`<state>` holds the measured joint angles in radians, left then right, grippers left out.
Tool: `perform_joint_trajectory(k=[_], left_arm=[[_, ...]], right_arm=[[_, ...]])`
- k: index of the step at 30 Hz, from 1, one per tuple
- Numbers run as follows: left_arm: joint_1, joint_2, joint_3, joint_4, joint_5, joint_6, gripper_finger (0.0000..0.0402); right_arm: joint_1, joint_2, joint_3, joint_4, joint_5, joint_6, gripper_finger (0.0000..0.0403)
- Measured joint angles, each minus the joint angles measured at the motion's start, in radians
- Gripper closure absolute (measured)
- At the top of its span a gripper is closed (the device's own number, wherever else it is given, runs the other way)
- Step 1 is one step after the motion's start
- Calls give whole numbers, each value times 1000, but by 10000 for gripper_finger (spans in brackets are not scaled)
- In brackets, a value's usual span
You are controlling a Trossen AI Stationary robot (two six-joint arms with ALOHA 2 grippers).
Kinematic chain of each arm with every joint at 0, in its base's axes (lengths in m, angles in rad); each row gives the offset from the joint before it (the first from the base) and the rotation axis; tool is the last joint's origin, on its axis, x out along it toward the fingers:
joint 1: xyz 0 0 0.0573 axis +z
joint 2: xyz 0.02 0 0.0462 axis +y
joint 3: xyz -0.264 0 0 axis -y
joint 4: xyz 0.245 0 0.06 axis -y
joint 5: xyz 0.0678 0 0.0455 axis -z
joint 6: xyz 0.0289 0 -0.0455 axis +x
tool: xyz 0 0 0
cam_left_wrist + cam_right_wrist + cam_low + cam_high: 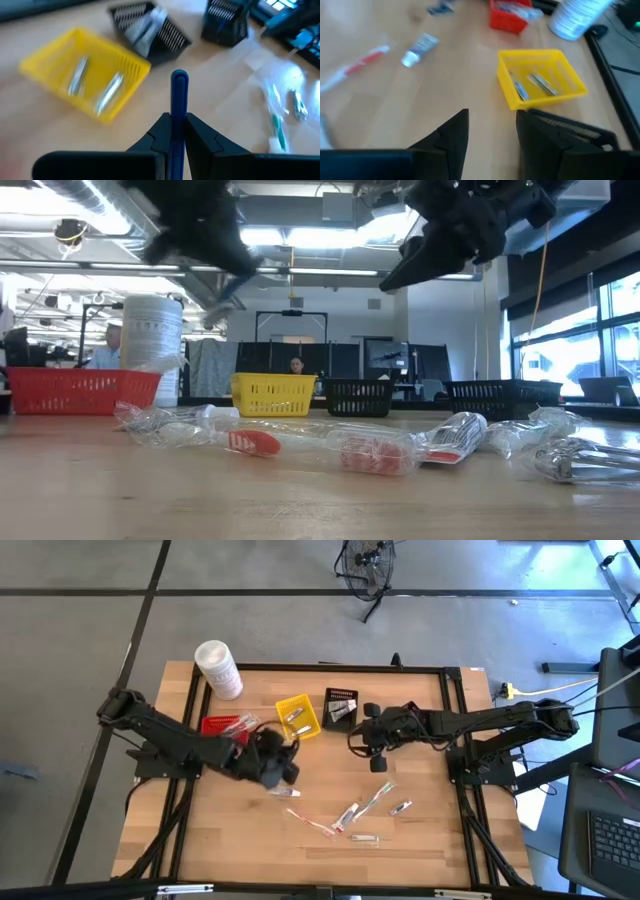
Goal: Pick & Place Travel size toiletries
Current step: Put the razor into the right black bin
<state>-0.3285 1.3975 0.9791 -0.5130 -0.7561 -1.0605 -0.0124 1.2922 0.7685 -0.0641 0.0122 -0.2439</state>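
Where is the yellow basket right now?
In the high view, the yellow basket sits toward the table's far edge, between the red basket and a black basket.

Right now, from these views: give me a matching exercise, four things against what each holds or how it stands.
Things:
1. yellow basket
2. red basket
3. left gripper
4. right gripper

States:
A. open, nothing between the fingers
B. two silvery items inside
C. shut on a slim blue stick
D. clear-wrapped items inside

Pairs: 1-B, 2-D, 3-C, 4-A
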Motion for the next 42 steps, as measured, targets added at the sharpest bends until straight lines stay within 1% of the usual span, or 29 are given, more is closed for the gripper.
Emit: perform_joint_trajectory(k=[3,6,9,10,12,14,15,21,23,26,30,36,42], left_arm=[[84,8,0,139,13,224,371],[152,27,0,296,68,450,371],[204,57,1,440,198,694,371],[219,72,1,491,251,756,371],[250,99,1,571,363,829,371],[277,131,1,636,460,860,371],[290,148,2,655,493,871,371],[338,252,0,773,585,998,370],[344,285,0,845,624,1016,370],[356,318,0,885,668,1022,369],[367,324,0,882,679,1022,369],[372,324,2,882,672,1022,369],[372,324,2,853,670,1022,369]], right_arm=[[0,0,0,30,-69,11,250],[0,0,0,43,-103,54,260],[-4,0,0,42,-94,77,267],[-7,1,0,42,-94,78,269],[-17,10,0,42,-92,79,273],[-28,23,0,43,-91,78,275],[-33,34,0,50,-91,75,276],[-48,149,0,139,-91,80,274],[-47,193,0,178,-91,85,271],[-47,232,0,220,-90,104,268],[-59,239,-1,226,-83,106,268],[-64,232,-1,227,-83,105,284],[-64,197,-1,170,-79,105,295]])
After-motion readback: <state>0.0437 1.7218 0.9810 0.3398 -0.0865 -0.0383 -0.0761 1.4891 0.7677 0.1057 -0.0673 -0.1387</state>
